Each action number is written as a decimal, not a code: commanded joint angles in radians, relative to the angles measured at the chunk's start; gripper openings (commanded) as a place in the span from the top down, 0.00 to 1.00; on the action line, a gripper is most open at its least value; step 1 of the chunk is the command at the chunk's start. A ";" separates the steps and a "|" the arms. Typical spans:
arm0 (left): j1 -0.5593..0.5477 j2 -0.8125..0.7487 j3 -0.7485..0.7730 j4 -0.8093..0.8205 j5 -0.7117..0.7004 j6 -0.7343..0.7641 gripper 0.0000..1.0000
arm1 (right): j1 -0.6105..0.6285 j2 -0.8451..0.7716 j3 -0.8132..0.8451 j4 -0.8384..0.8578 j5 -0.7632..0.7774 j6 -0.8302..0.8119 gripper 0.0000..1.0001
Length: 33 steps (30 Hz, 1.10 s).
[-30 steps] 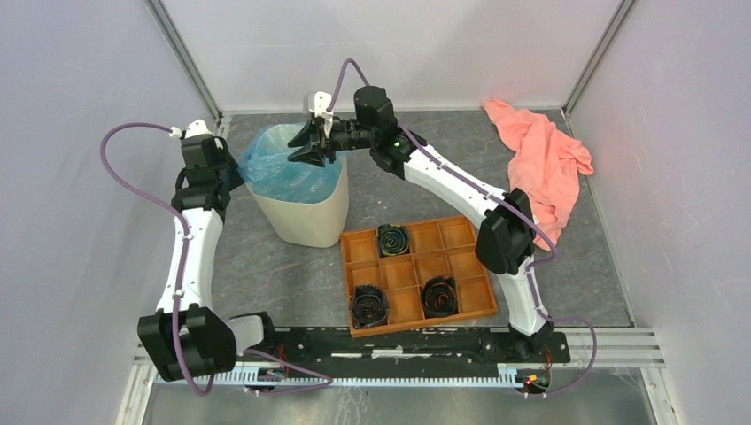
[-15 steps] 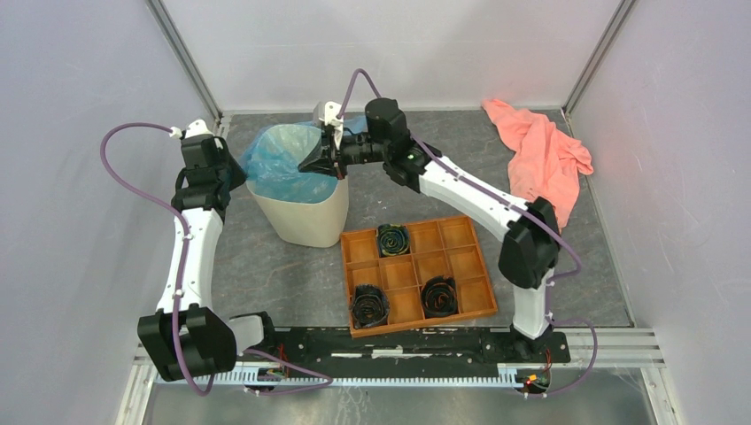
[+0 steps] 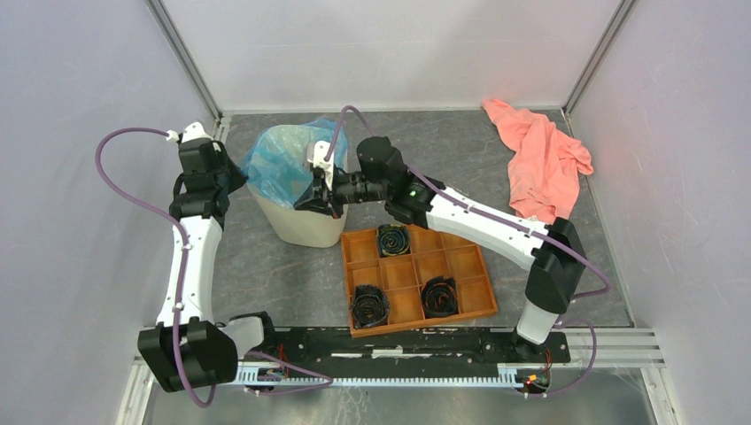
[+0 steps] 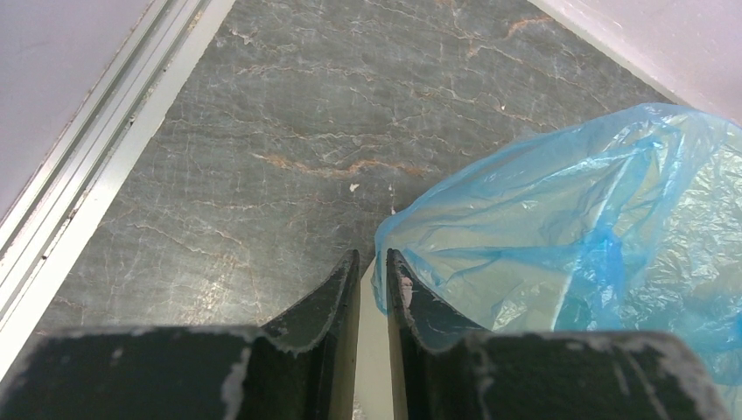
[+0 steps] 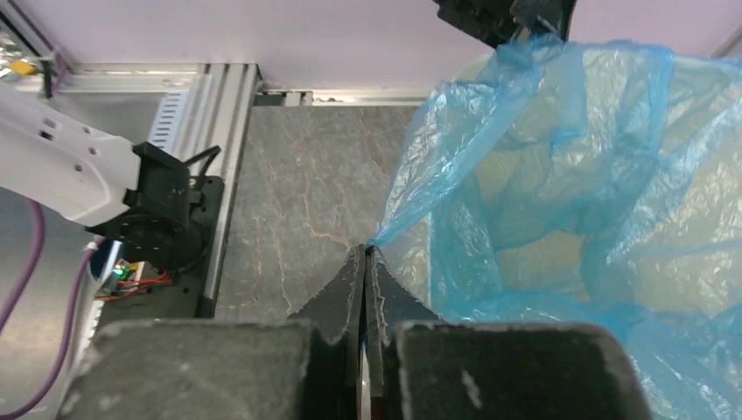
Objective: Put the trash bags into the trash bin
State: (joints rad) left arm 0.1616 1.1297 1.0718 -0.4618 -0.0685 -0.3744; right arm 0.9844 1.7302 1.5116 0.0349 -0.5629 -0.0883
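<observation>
Blue bag (image 3: 282, 159) in mouth of bin (image 3: 305, 228), puffed up above rim. Bin stands at back left of surface (image 3: 443, 150). Right claw (image 5: 365, 255) clenched, pinching edge of bag at bin's front rim. Left claw (image 4: 372, 261) slightly open beside bin's rim at left side, bag edge touching one finger. Orange tray (image 3: 416, 274) just beside bin, three black rolls (image 3: 369, 305) inside. Pink cloth (image 3: 542, 164) far right.

Left gripper (image 4: 372, 258) slightly open, slim gap; right gripper (image 5: 365, 251) fully closed, arm stretched leftward.
</observation>
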 commanded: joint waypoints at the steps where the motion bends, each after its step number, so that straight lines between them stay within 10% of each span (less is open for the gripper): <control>1: -0.003 -0.018 -0.010 0.011 0.015 -0.031 0.75 | 0.033 -0.050 -0.011 -0.003 0.093 -0.060 0.99; 11: -0.003 -0.092 0.091 -0.116 -0.074 -0.042 0.16 | 0.043 -0.089 -0.057 -0.018 0.227 -0.053 0.94; 26: -0.003 -0.204 0.218 -0.291 -0.017 -0.178 0.08 | 0.044 -0.066 -0.025 0.031 0.224 0.081 0.89; 33: -0.005 -0.230 0.189 -0.194 0.316 -0.064 0.01 | 0.042 -0.216 -0.092 -0.013 0.561 0.250 0.31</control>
State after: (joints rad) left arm 0.1596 0.9096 1.2446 -0.7136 0.0662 -0.4927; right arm 1.0271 1.6508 1.4380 0.0082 -0.2680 0.0261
